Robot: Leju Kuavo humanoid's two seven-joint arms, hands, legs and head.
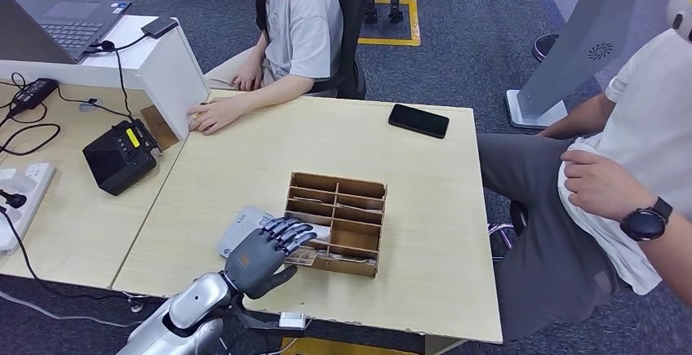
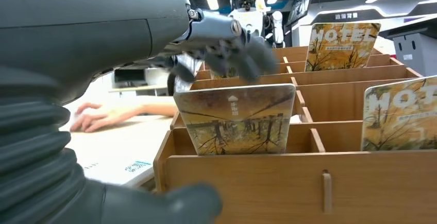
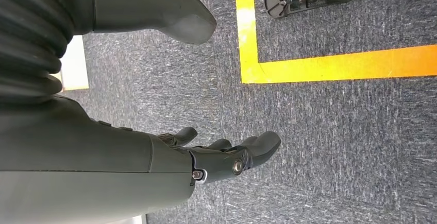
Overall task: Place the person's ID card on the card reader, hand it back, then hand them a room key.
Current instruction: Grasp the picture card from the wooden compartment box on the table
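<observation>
Wooden table [image 1: 424, 208], two people seated beside it. Left hand [image 1: 265, 250] hovers at the near-left corner of the divided card box [image 1: 337, 222], fingers [image 2: 242, 54] curled just above the nearest room key card [image 2: 236, 118], holding nothing. Card stands on its long edge in the front slot, directly under the fingertips. Right hand [image 3: 227, 157] hangs empty, fingers apart, over carpet; left is clearly nearer
</observation>
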